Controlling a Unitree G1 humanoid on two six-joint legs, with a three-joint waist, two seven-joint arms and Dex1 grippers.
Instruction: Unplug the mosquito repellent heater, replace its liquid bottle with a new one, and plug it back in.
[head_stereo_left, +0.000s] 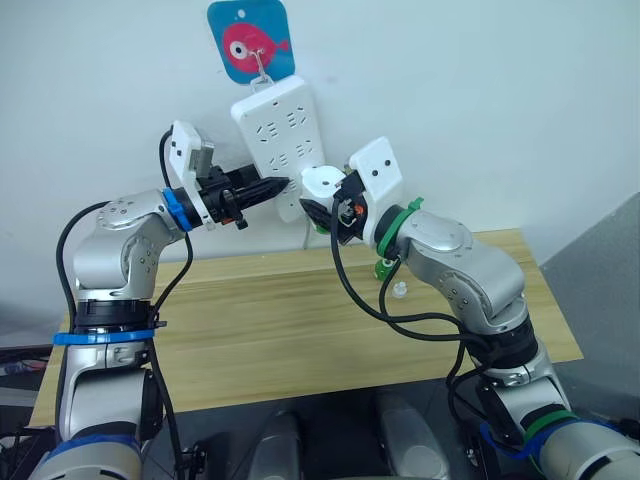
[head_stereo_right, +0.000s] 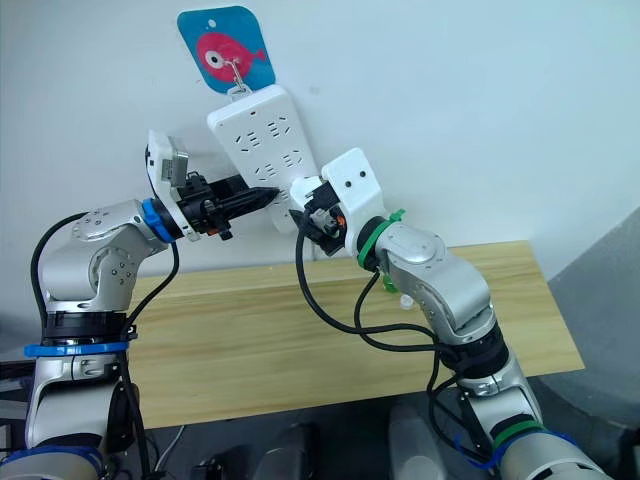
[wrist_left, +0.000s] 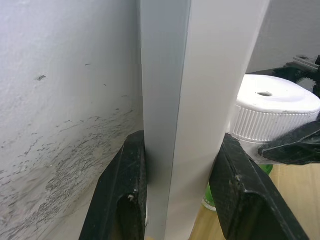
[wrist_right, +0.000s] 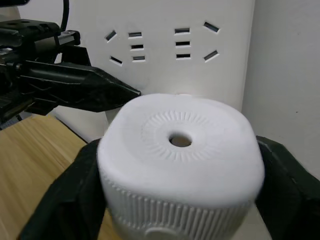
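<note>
While the left hand (head_stereo_left: 268, 188) clamps the power strip (head_stereo_left: 285, 135), the right hand (wrist_right: 180, 200) opens around the heater (wrist_right: 180, 155), hiding its plug.

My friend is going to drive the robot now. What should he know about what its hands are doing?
Left gripper: shut on the edge of the power strip hanging on the wall, steadying it.
Right gripper: opening around the mosquito repellent heater, right at the strip's lower part.
I cannot tell whether the heater is plugged in or just pulled free.
A green thing and a small clear thing sit on the wooden table behind the right arm, likely bottle parts, too hidden to be sure.
Left to do: I cannot tell whether the bottle swap is done.
</note>
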